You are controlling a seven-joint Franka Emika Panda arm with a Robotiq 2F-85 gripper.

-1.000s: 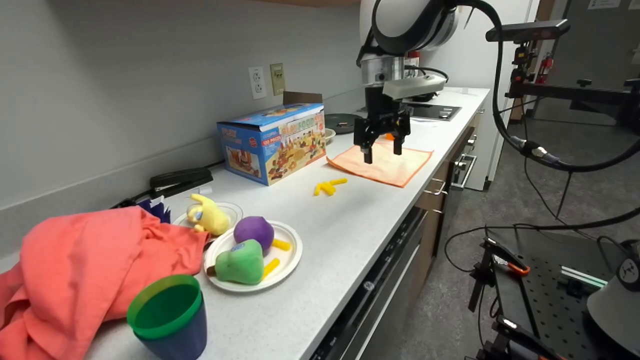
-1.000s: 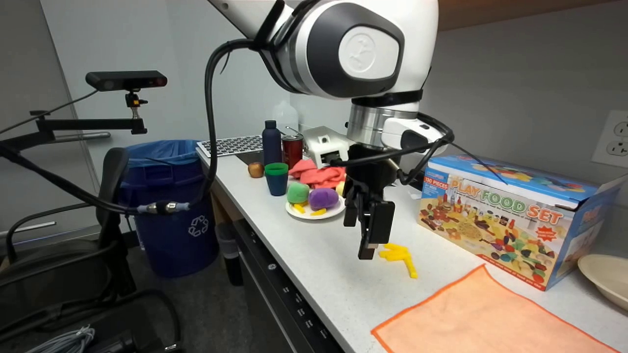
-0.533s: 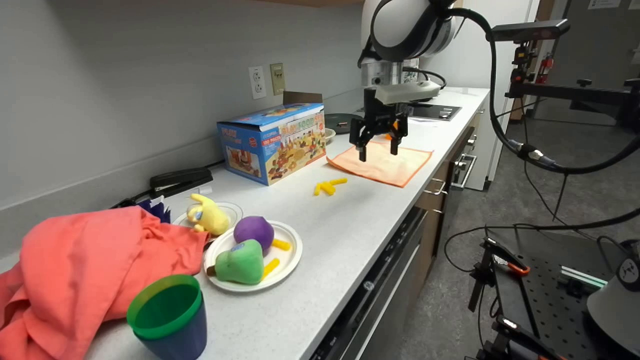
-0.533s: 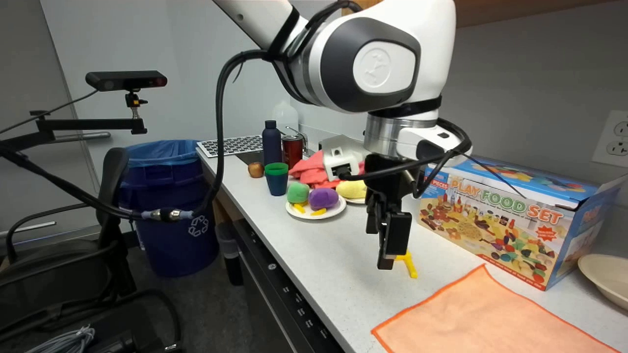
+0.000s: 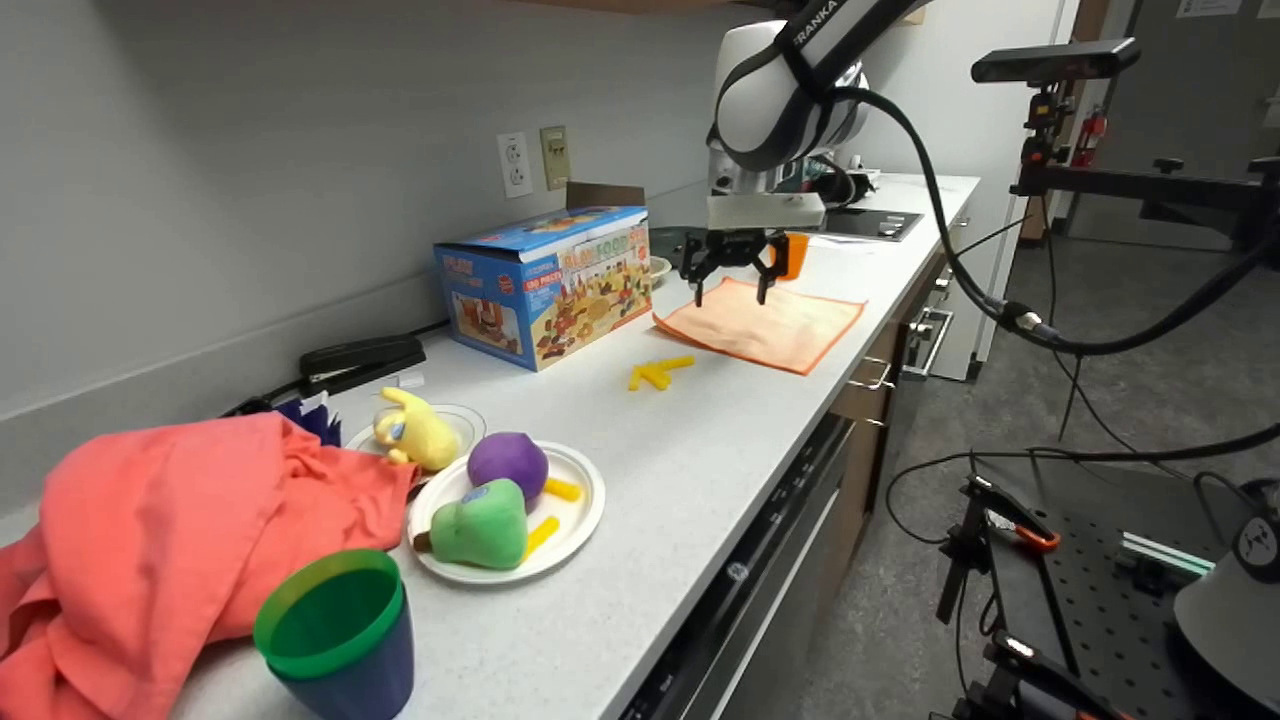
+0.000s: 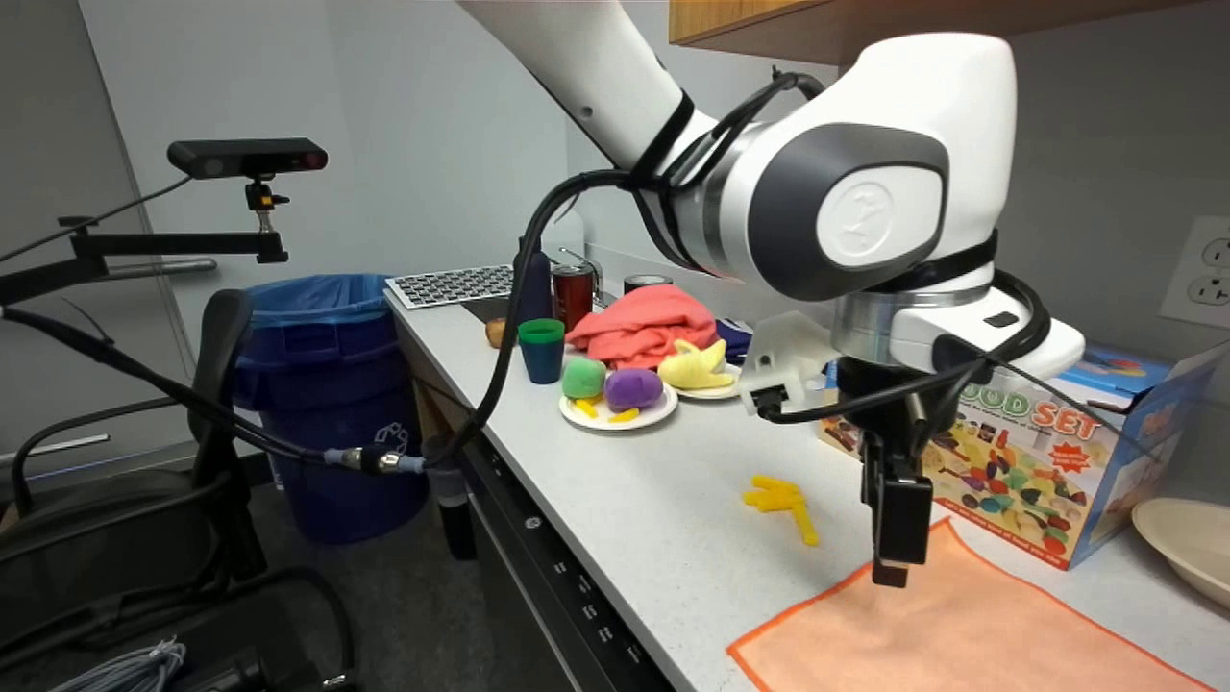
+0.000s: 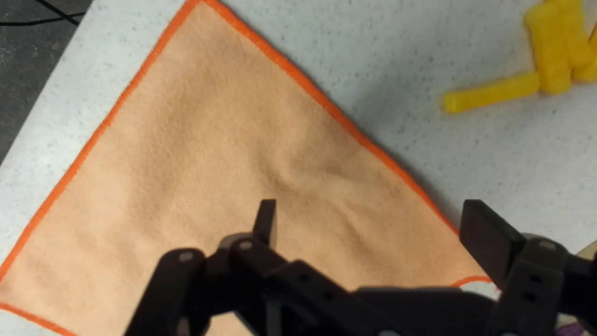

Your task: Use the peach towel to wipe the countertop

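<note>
The peach towel [image 5: 775, 330] has an orange hem and lies spread on the light countertop [image 5: 600, 440], with slight wrinkles. In an exterior view part of the towel [image 6: 961, 625] is cut off by the frame's bottom edge. My gripper [image 5: 730, 299] is open and empty, pointing down over the towel. In the wrist view the gripper [image 7: 370, 203] has its jaws wide apart, one finger over the towel [image 7: 186, 154] and the other at its hem. It appears above the cloth; the exact height is hard to tell. The countertop [image 6: 673, 519] also shows in an exterior view.
Yellow sticks [image 5: 660, 373] lie beside the towel. The toy box [image 5: 560, 285] stands against the wall, with a pale bowl [image 6: 1192, 548] near it. An orange cup [image 5: 797, 256] stands behind the gripper. A plate [image 5: 585, 500] with toy food and a coral-red cloth [image 5: 190, 530] lie farther along.
My gripper has moved along the counter from near the yellow sticks to over the towel, and a little toward the wall. It stays open. The towel and other objects have not moved.
</note>
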